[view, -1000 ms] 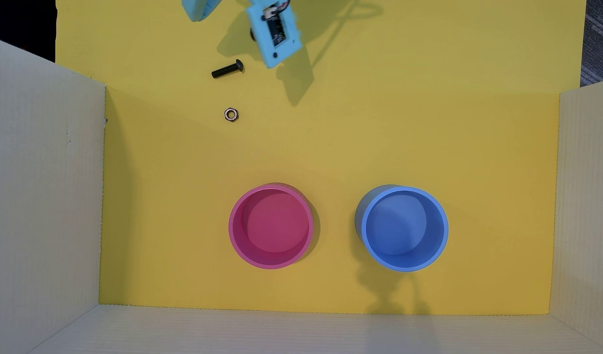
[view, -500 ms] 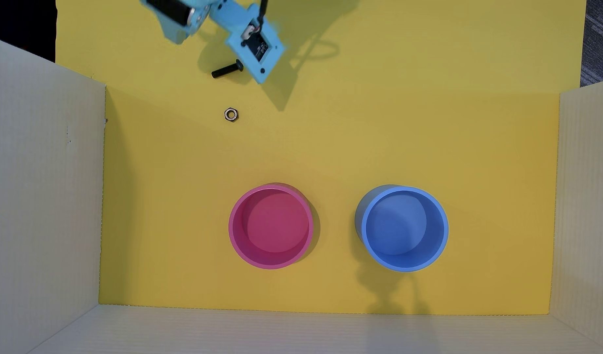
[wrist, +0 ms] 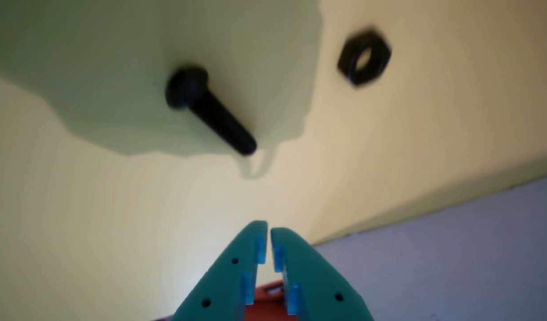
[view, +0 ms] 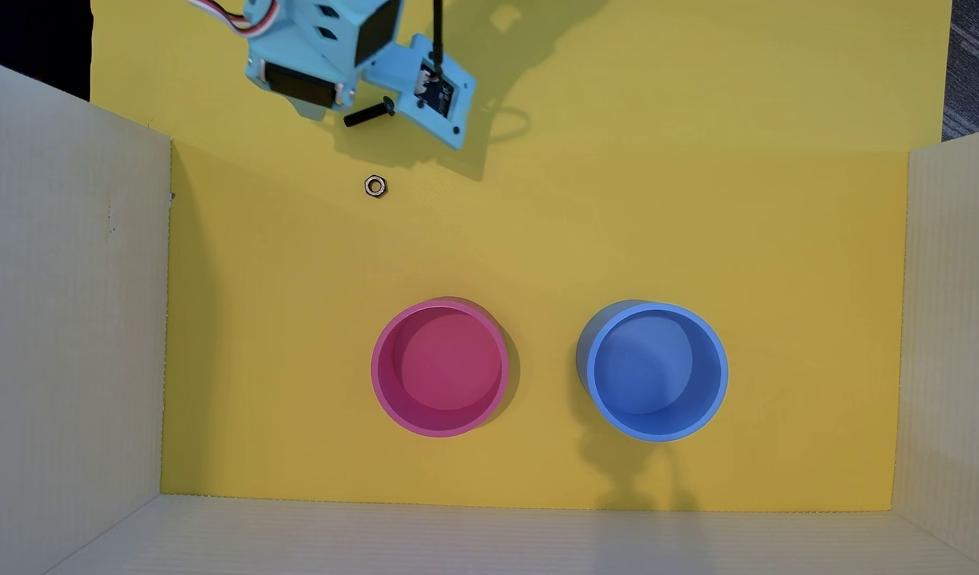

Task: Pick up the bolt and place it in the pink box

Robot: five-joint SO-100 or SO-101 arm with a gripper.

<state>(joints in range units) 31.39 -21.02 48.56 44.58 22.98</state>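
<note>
The bolt (view: 368, 113) lies flat on the yellow mat near the top of the overhead view, its head to the right, fully visible beside my light-blue arm (view: 321, 55). In the wrist view the bolt (wrist: 211, 111) lies in shadow ahead of my gripper (wrist: 269, 232), well apart from it. The gripper's teal fingers stand shut with only a thin slit and nothing between them. The overhead view hides the fingertips under the arm. The pink box (view: 375, 367) stands upright and empty in the lower middle of the mat.
A small hex nut (view: 375, 186) lies just below the bolt, and the nut (wrist: 364, 57) also shows in the wrist view. A blue round container (view: 725, 376) stands right of the pink box. Cardboard walls border the left (view: 72, 332), right (view: 951, 332) and bottom (view: 476, 542).
My arm has come further down into the overhead view and now reaches beside the bolt. Its camera mount has swung right of the bolt's head. Bolt, nut and both containers have not moved.
</note>
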